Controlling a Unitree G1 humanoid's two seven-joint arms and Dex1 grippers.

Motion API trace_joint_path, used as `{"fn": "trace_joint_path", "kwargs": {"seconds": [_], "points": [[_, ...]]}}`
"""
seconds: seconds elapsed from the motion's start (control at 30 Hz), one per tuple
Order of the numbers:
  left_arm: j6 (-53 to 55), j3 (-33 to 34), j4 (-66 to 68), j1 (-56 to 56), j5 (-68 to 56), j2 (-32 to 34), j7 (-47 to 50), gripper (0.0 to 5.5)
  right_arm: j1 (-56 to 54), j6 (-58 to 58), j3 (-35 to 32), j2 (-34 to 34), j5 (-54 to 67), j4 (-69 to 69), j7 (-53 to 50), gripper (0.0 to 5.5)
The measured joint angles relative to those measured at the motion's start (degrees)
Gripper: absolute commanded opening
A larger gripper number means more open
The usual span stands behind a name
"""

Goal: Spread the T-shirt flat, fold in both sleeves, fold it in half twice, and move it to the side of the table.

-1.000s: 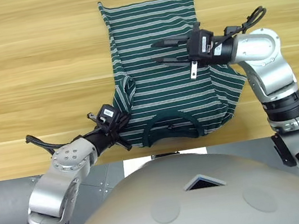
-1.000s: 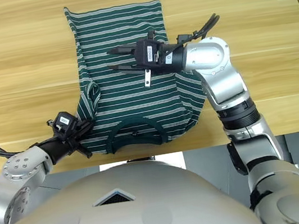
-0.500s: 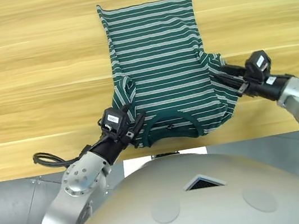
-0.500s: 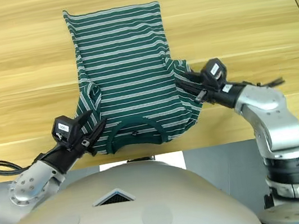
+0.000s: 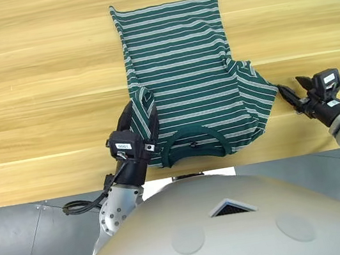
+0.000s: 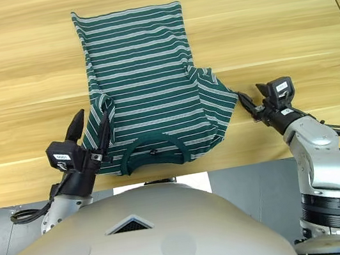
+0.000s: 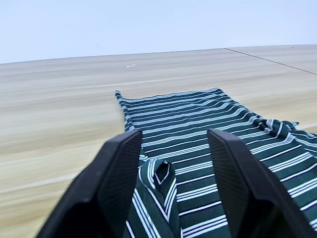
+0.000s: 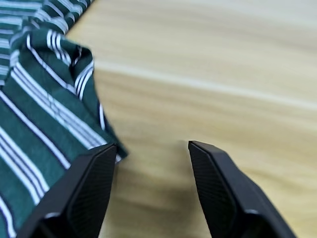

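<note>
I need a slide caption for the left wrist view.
Open left tool poised at the bunched sleeve of a striped T-shirt on the table.

Left gripper [image 7: 173, 183] fingers [image 7: 116, 183] spread over T-shirt [image 7: 198, 124] sleeve fold on table [image 7: 59, 99].

A light wooden table [image 5: 35, 90] of long grained planks spans the scene, with a thin dark seam [image 6: 338, 7] crossing its far right part, grey floor panels [image 5: 19, 235] below its near edge, and a pale plain wall [image 7: 148, 20] beyond.
</note>
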Motion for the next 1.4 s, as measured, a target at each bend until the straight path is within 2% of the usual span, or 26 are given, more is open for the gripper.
{"fn": "trace_joint_path", "kwargs": {"seconds": [0.27, 0.5, 0.8, 0.93, 1.07, 1.23, 1.4], "points": [[-2.7, 0.3, 2.2, 0.1, -0.1, -0.5, 0.1, 2.33, 0.1, 2.6, 0.2, 0.0, 2.0, -0.7, 1.0, 2.68], [-2.7, 0.7, 3.7, 1.8, -1.8, -1.0, 0.1, 2.33, 0.1, 12.9, 0.1, 0.2, 9.3, -6.4, 1.1, 2.68], [-3.9, 0.7, 5.0, 2.8, -2.1, -1.2, 0.1, 2.33, -0.7, 0.8, 0.0, 0.1, 3.4, -10.5, -1.5, 2.68], [-4.3, 0.7, 5.6, 3.5, -2.2, -1.3, 0.1, 2.33, 0.4, 4.8, 0.7, 0.1, 6.7, -10.8, 0.6, 2.68], [-5.3, 0.7, 6.4, 4.9, -2.2, -1.6, 0.6, 2.33, 1.0, 12.2, -1.2, -1.2, 11.9, -12.5, 1.4, 2.68], [-6.6, 0.7, 7.0, 5.1, -2.2, -1.8, 1.7, 2.33, 0.3, 13.0, -1.9, -4.6, 10.3, -12.2, 1.2, 2.68], [-6.6, 0.7, 7.1, 5.1, -2.2, -1.8, 1.8, 2.33, 1.9, 11.6, 0.4, -5.3, 6.9, -10.5, 1.5, 2.68]]}}
